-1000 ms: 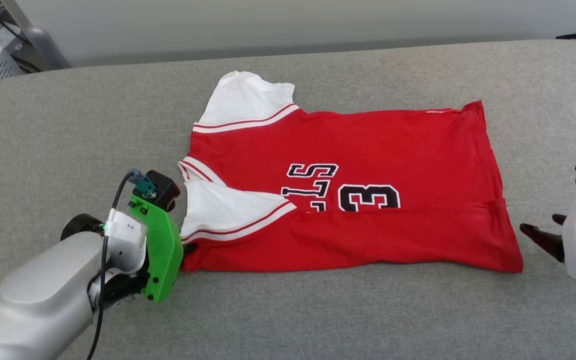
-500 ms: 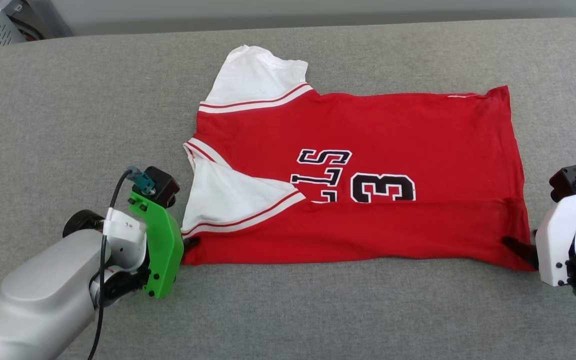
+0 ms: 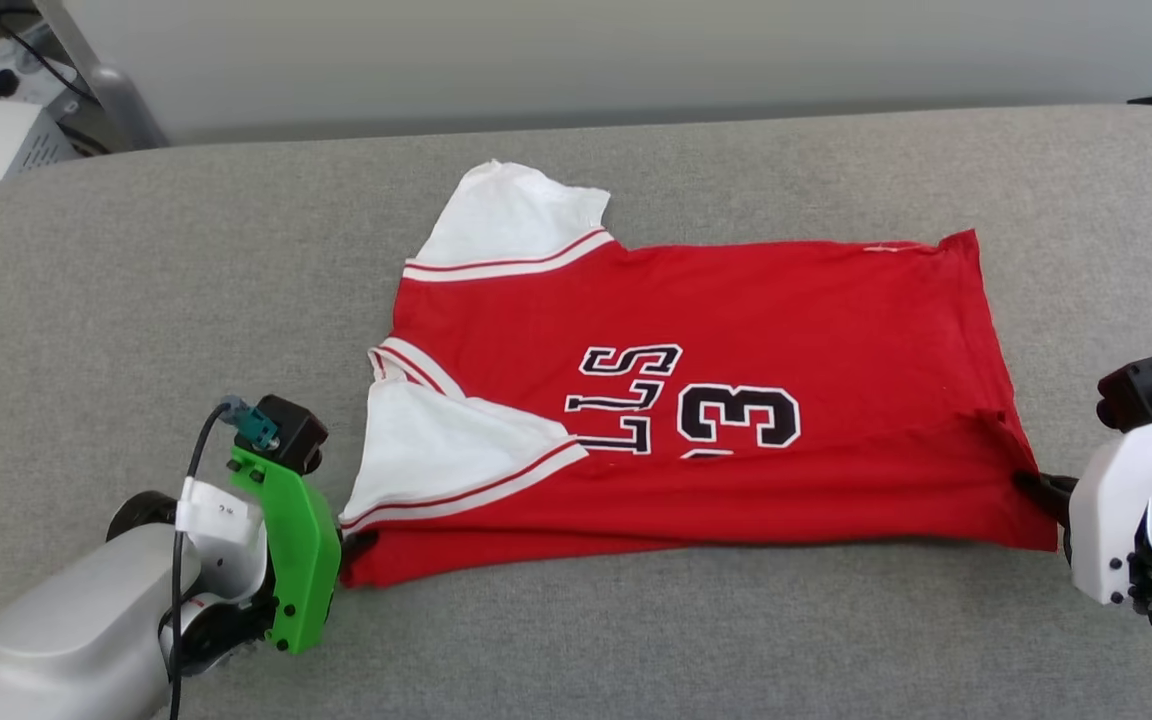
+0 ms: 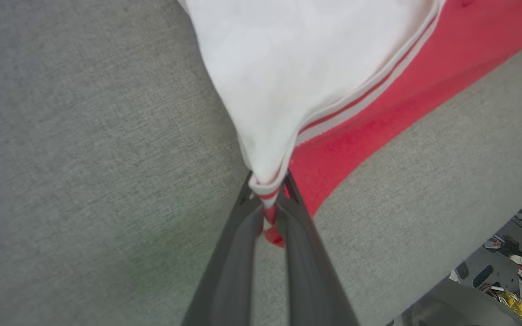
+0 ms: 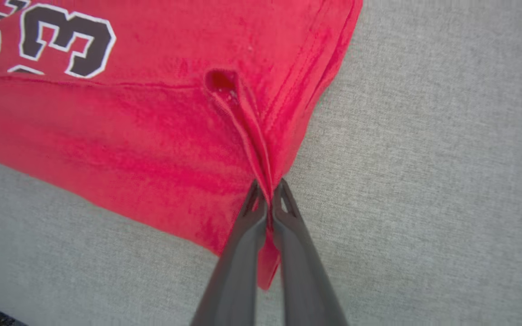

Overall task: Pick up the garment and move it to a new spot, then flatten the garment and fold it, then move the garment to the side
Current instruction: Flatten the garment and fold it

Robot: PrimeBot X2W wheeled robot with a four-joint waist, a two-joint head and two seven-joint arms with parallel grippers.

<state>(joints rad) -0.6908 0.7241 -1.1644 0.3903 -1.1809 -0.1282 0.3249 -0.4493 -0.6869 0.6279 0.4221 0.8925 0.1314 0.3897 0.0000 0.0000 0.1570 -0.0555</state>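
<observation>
Grey padding (image 3: 136, 300) carried everything. First, the left gripper (image 3: 361, 542) was clamped tight on the garment (image 3: 786, 310) at its near-left corner. The garment lay spread on the padding. Lastly, the right gripper (image 3: 1031, 487) was clamped tight on its near-right hem corner.

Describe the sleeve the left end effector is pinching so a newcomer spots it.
The garment lies on the grey surface, collar toward the robot's left. The pinched sleeve is the white one at its near edge, folded over the red body, corner in the left end effector. The other sleeve juts out flat at the far edge.
</observation>
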